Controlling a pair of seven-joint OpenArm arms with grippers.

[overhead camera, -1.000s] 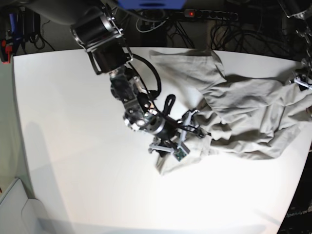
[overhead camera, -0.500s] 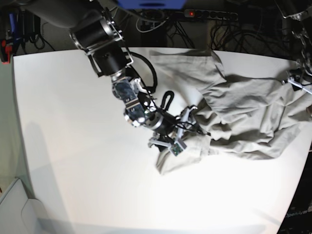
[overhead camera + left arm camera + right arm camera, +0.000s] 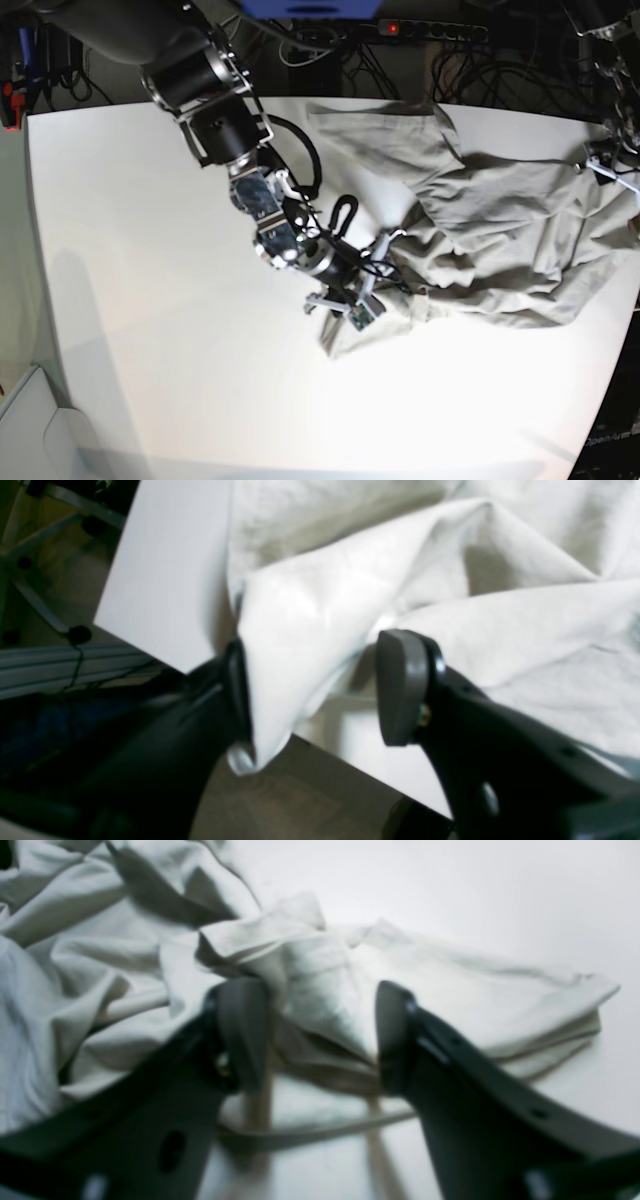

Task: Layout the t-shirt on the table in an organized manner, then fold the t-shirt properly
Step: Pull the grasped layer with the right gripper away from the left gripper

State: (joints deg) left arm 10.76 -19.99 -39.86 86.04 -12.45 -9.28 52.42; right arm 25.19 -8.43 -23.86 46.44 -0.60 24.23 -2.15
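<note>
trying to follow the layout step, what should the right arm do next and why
Probably close the right gripper fully on the bunched fold, then drag that corner outward over the bare table. Its jaws straddle a raised ridge of the t-shirt with a gap still visible on both sides, and the cloth lies crumpled, not spread. The left gripper is still part open around cloth at the far edge.

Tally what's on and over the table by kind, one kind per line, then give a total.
t-shirt: 1
table: 1
robot hands: 2, the right hand and the left hand
power strip, behind the table: 1
Total: 5
</note>
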